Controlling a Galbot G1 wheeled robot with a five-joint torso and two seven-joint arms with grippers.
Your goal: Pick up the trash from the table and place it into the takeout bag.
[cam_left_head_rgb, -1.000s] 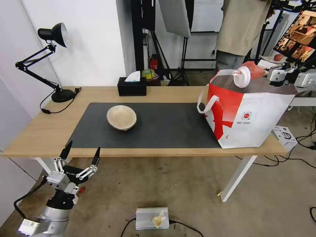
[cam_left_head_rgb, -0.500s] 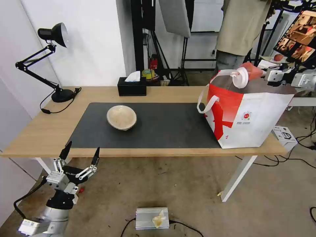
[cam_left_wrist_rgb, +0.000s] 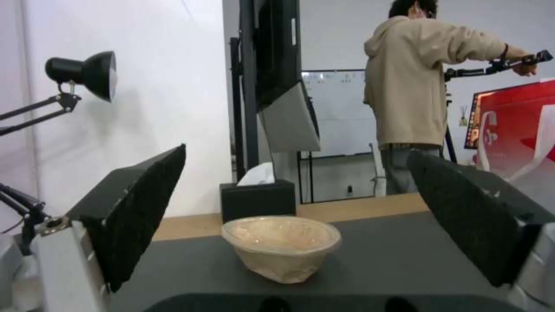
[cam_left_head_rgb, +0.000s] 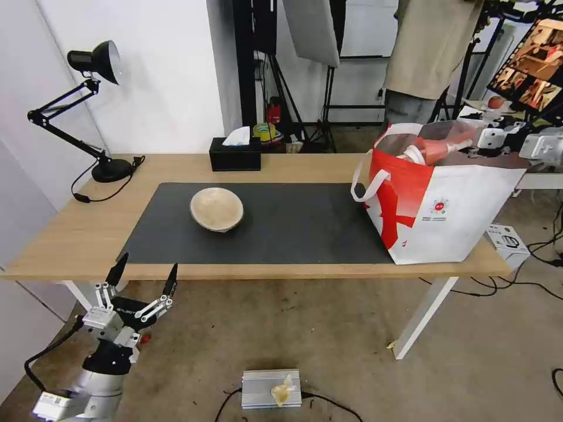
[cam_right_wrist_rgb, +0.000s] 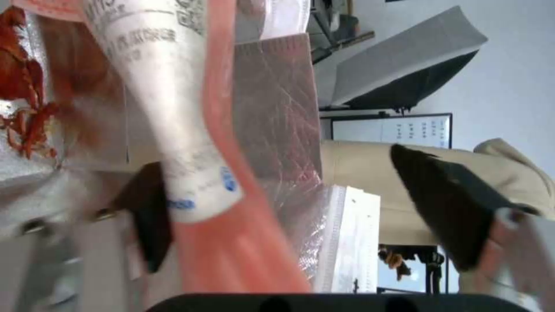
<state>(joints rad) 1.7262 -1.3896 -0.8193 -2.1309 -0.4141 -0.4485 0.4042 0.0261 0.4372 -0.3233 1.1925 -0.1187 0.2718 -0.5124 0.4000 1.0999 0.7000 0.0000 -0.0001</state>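
Observation:
A shallow beige bowl (cam_left_head_rgb: pixel 216 208) (cam_left_wrist_rgb: pixel 282 247) sits on the dark grey mat (cam_left_head_rgb: pixel 293 228) of the table (cam_left_head_rgb: pixel 70 234). My left gripper (cam_left_head_rgb: pixel 143 272) (cam_left_wrist_rgb: pixel 296 154) hangs open in front of the table's front edge, facing the bowl from a distance. The takeout bag (cam_left_head_rgb: pixel 446 205) stands at the table's right end. The tall red cup (cam_left_head_rgb: pixel 441 147) (cam_right_wrist_rgb: pixel 214 182) lies tilted inside the bag's mouth, lid end down. My right gripper (cam_left_head_rgb: pixel 476 136) (cam_right_wrist_rgb: pixel 301 225) is open over the bag's far rim, one finger beside the cup. Red chili scraps (cam_right_wrist_rgb: pixel 23 99) show against the foil lining.
A black tissue box (cam_left_head_rgb: pixel 234 154) stands at the table's back edge and a black desk lamp (cam_left_head_rgb: pixel 94 105) at the back left. A person stands behind the bag. A grey metal box (cam_left_head_rgb: pixel 271 388) lies on the floor; a small white box (cam_left_head_rgb: pixel 504 237) sits past the table's right end.
The red cup, held level above the bag's rim before, has dropped lid-first into the bag. The right gripper has let go of it. Left arm and beige bowl are unchanged.

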